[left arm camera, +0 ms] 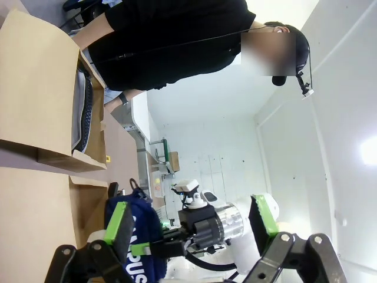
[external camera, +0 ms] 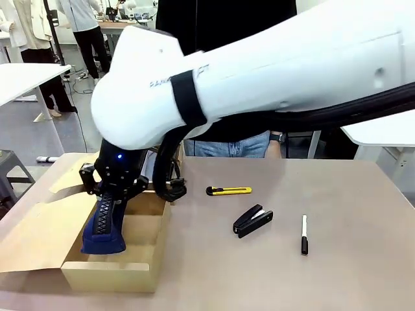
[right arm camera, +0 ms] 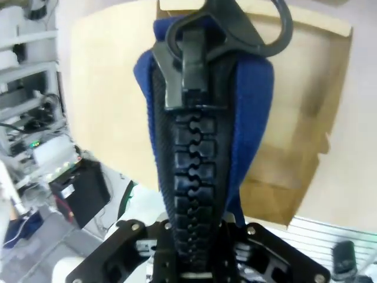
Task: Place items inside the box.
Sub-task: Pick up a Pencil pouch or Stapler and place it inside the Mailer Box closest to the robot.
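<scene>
Lay the pencil case [external camera: 102, 230], clamped in the right gripper [external camera: 108, 197] and hanging below it, flat in the box [external camera: 110, 275] underneath before letting go. Mind the left gripper [left arm camera: 190, 225], spread wide.

Front looks across table [external camera: 337, 194]; all views share pencil case [external camera: 104, 227].

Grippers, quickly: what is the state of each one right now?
Left gripper: open, holding nothing.
Right gripper: closed on the navy pencil case.
</scene>
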You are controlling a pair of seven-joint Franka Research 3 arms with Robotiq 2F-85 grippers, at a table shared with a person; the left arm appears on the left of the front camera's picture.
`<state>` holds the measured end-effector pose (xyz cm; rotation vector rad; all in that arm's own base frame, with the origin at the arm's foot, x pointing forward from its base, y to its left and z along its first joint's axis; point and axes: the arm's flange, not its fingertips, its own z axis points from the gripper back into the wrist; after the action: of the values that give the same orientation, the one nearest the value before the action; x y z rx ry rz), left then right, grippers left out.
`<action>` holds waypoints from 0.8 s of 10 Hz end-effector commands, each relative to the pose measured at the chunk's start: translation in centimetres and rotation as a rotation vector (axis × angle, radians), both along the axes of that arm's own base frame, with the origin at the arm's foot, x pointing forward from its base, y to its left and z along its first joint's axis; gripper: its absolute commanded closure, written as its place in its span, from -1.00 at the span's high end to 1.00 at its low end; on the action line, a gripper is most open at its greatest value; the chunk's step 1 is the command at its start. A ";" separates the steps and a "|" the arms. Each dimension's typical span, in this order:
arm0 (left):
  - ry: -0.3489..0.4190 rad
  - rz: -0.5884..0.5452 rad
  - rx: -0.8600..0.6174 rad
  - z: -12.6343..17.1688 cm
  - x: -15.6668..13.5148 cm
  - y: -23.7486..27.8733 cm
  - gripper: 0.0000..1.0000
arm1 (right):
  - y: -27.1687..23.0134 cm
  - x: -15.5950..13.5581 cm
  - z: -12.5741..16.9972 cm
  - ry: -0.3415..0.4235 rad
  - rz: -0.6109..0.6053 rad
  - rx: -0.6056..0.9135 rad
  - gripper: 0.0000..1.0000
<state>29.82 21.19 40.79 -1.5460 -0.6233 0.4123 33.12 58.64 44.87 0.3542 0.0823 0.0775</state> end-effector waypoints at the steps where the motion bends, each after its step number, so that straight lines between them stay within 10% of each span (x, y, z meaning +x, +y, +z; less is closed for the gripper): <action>1: -0.026 -0.002 0.004 -0.1 -0.2 -0.2 1.00 | 2.4 1.7 0.0 -0.011 -0.039 -0.039 -0.87; 8: -0.026 -0.002 0.004 -0.1 -0.2 -0.2 1.00 | 3.0 4.2 -4.2 0.073 -0.099 -0.107 -0.87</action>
<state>29.82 21.19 40.80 -1.5459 -0.6234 0.4120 37.21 60.67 40.72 0.2781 0.1352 -0.0007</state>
